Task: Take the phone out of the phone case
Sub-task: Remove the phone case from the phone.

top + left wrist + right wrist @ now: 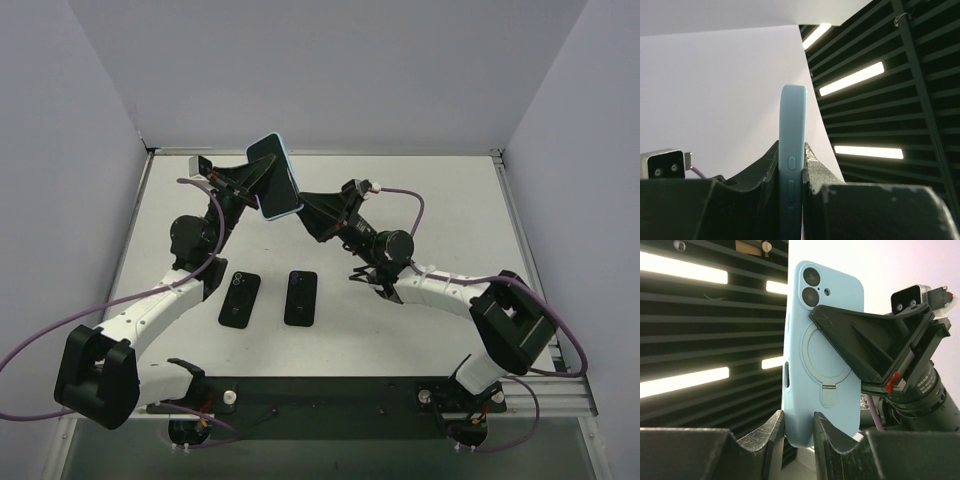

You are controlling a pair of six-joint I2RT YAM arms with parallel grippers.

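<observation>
A phone with a dark screen sits inside a light blue case (275,177), held upright in the air over the back of the table. My left gripper (252,186) is shut on it; in the left wrist view its fingers (791,162) clamp the case's front and back, and the case's edge (792,125) with side buttons shows between them. My right gripper (306,212) is shut on the case's lower corner. The right wrist view shows the case's back (825,350), with ring and camera cutout, and my right gripper (799,425) pinching its bottom.
Two black phones lie flat side by side on the white table, one on the left (240,298) and one on the right (301,297), in front of the arms. Grey walls enclose the table on three sides.
</observation>
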